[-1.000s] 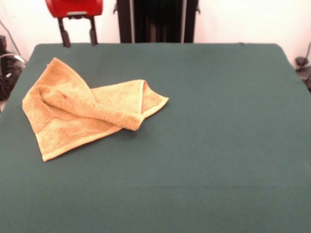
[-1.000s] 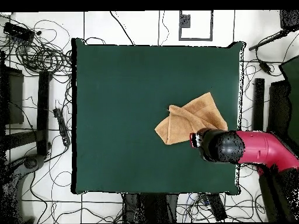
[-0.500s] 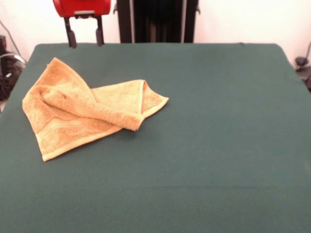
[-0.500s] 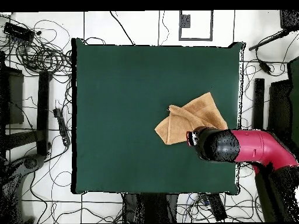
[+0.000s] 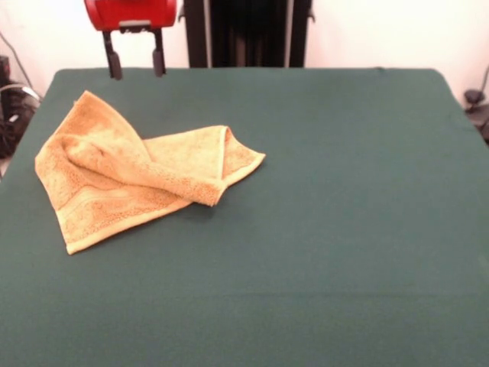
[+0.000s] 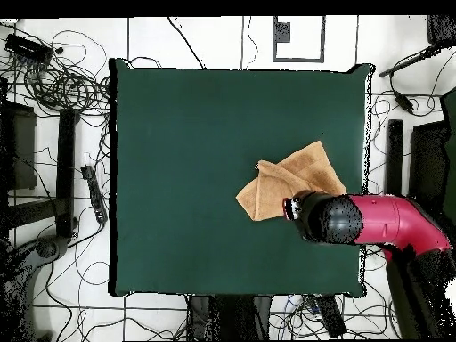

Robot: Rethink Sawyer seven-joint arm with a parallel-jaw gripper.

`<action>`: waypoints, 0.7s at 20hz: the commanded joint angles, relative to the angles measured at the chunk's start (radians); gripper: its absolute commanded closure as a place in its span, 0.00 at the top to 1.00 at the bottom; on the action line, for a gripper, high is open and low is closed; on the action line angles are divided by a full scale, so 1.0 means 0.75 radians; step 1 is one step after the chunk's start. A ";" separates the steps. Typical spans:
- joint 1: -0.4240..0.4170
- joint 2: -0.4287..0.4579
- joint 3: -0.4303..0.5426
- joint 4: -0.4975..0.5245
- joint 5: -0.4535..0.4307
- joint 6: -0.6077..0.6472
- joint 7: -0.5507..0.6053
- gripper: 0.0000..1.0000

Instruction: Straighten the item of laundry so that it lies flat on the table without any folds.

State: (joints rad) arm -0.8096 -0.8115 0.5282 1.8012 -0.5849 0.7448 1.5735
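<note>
The golden-orange towel (image 5: 134, 172) lies crumpled on the left part of the dark green table (image 5: 321, 214) in the front view, with one side folded over itself into a thick ridge. In the overhead view the towel (image 6: 287, 182) sits near the table's right edge. My gripper (image 5: 136, 69) hangs open and empty above the towel's far side, its two dark fingers (image 5: 114, 65) apart. In the overhead view the red and black arm (image 6: 356, 221) covers the towel's lower right part.
Cables and dark stands (image 6: 62, 134) lie on the floor around the table in the overhead view. The robot's black pedestal (image 5: 248, 30) stands behind the table's far edge. Most of the table to the towel's right in the front view is bare green cloth.
My gripper has shifted a little to the right in the front view. The towel has not moved.
</note>
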 commanded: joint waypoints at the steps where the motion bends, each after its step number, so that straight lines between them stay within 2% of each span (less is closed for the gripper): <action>1: 0.121 0.181 0.004 -0.135 0.049 -0.002 0.094 1.00; 5: 0.151 0.230 -0.001 -0.232 0.063 0.044 0.077 1.00; 14: 0.183 0.243 -0.010 -0.302 0.084 0.111 0.054 1.00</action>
State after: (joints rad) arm -0.7270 -0.6935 0.5227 1.6350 -0.5746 0.7448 1.5735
